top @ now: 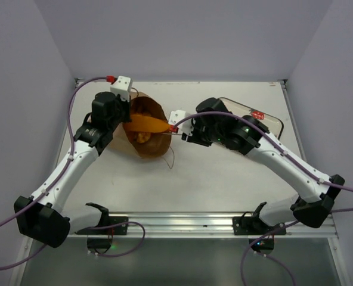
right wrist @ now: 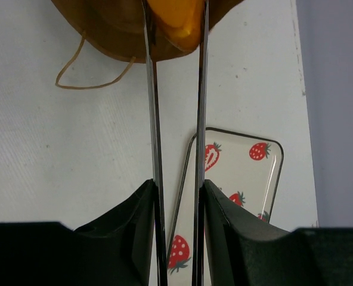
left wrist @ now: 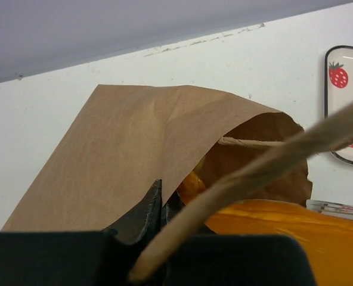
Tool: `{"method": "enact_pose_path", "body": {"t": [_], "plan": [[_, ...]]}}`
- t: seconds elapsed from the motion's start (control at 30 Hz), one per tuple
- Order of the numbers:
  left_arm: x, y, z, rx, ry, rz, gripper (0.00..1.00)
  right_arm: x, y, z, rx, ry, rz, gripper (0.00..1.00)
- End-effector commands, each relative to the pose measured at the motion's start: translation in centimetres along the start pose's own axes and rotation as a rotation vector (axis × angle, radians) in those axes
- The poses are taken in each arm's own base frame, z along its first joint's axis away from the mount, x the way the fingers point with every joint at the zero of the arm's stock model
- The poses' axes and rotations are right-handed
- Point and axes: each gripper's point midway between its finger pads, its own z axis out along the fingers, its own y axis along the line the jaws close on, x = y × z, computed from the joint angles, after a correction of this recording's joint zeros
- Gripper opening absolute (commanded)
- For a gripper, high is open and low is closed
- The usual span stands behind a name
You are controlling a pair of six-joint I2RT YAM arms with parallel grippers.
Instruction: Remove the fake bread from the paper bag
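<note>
The brown paper bag (top: 148, 143) stands tilted on the table with its mouth open up and toward the right. My left gripper (top: 124, 114) is shut on the bag's upper rim; in the left wrist view its fingertips (left wrist: 155, 199) pinch the paper (left wrist: 129, 149). My right gripper (top: 191, 132) is shut on metal tongs (right wrist: 155, 119). The tong tips clamp the end of a glossy orange baguette (right wrist: 176, 21) at the bag mouth (right wrist: 105, 24). The baguette (top: 145, 125) lies partly inside the bag and shows close up in the left wrist view (left wrist: 284, 232). A smaller bread piece (top: 142, 138) sits deeper inside.
A strawberry-print tray (top: 266, 116) lies at the back right, under my right wrist (right wrist: 236, 173). A string handle (right wrist: 87, 77) hangs from the bag's rim; another handle (left wrist: 266, 173) crosses the left wrist view. Walls close the table on three sides.
</note>
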Motion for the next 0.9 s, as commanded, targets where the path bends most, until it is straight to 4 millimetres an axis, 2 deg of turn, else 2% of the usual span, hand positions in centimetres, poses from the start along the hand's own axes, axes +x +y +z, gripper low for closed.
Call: {"method": "enact_pose_path", "body": {"t": [0.0, 0.2, 0.37, 0.53, 0.7, 0.87], "plan": [[-3.9, 1.1, 0.2, -0.046, -0.093, -0.045, 0.0, 0.0, -1.8, -3.4, 0.064, -0.081, 0.017, 0.0], [-5.2, 0.6, 0.9, -0.017, -0.106, -0.08, 0.0, 2.2, -1.0, -3.8, 0.05, -0.065, 0.037, 0.0], [-5.6, 0.3, 1.0, -0.004, -0.109, -0.096, 0.0, 2.7, -0.7, -3.7, 0.035, -0.064, 0.057, 0.0], [-6.3, 2.0, 1.1, -0.056, -0.107, -0.096, 0.0, 3.5, -0.4, -5.0, 0.011, -0.087, 0.07, 0.0], [-6.4, 3.3, 2.2, -0.085, -0.094, -0.11, 0.0, 4.7, 0.2, -6.2, 0.012, -0.085, 0.068, 0.0], [-6.4, 4.3, 3.5, -0.107, -0.082, -0.119, 0.0, 5.5, 0.2, -8.4, 0.056, -0.115, 0.072, 0.0]]}}
